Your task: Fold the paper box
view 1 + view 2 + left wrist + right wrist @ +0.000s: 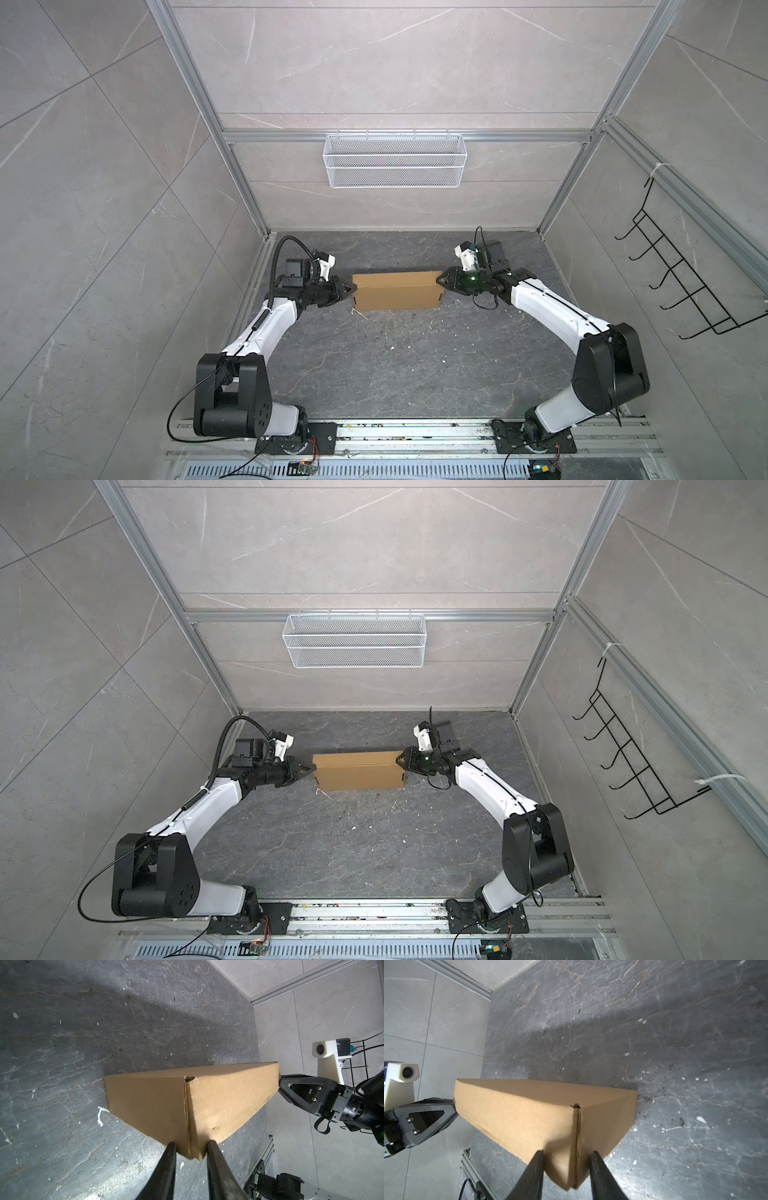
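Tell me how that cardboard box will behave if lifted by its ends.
Probably light: the cardboard box is thin-walled, shallow. Likely stiff along folded edges, yet a dent near the left fingers suggests walls crush if pinched hard. Flat-based; unlikely to tip.

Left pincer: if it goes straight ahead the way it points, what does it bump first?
The paper box. Its near end sits between the left pincer's fingers, so going on would likely just push into the cardboard.
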`<state>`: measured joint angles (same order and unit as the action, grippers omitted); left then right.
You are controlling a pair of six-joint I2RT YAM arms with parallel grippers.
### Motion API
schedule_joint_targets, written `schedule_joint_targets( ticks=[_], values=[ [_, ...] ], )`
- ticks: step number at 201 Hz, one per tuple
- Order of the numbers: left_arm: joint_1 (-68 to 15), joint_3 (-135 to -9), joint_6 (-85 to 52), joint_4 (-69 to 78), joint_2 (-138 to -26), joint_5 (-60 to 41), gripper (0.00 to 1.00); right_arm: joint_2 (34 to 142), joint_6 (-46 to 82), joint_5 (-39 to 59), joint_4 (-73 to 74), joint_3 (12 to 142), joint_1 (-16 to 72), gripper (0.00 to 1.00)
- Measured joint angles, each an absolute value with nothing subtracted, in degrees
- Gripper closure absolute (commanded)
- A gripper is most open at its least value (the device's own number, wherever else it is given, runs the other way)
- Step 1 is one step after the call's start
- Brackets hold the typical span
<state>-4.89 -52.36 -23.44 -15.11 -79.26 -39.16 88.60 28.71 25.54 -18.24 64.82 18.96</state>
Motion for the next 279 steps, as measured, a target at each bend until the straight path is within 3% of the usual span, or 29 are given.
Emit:
schedule_joint_targets(
  ticks=[48,118,153,206,245,279],
  values=[
    [-5.52,-45.91,-24.67,-19.31,-71.88,-37.06,0.64,80.82,29.26,26.09,-18.65,55.4,19.88,0.61],
    [-5.54,-42.19,-26.17,-25.28,-60.88,-34.35,0.48,73.23,30.06,24.62,-25.15,50.13,19.86,0.43],
    [-7.27,-41.1,-26.76,-22.0,-63.33,-33.01,0.41,77.76,30.46,23.16,-24.86,50.15,19.86,0.41],
    [-11.44,-39.81,-27.66,-13.54,-74.67,-28.03,0.41,90.21,32.29,22.52,-20.56,52.42,20.6,0.43],
    [-11.53,-39.83,-27.44,-11.53,-73.1,-24.62,0.41,94.32,33.45,23.66,-17.74,56.05,25.19,0.42],
    [-11.64,-39.81,-25.15,-12.21,-66.76,-17.69,0.38,91.29,31.81,19.92,-19.73,57.04,23.92,0.31]
  ],
)
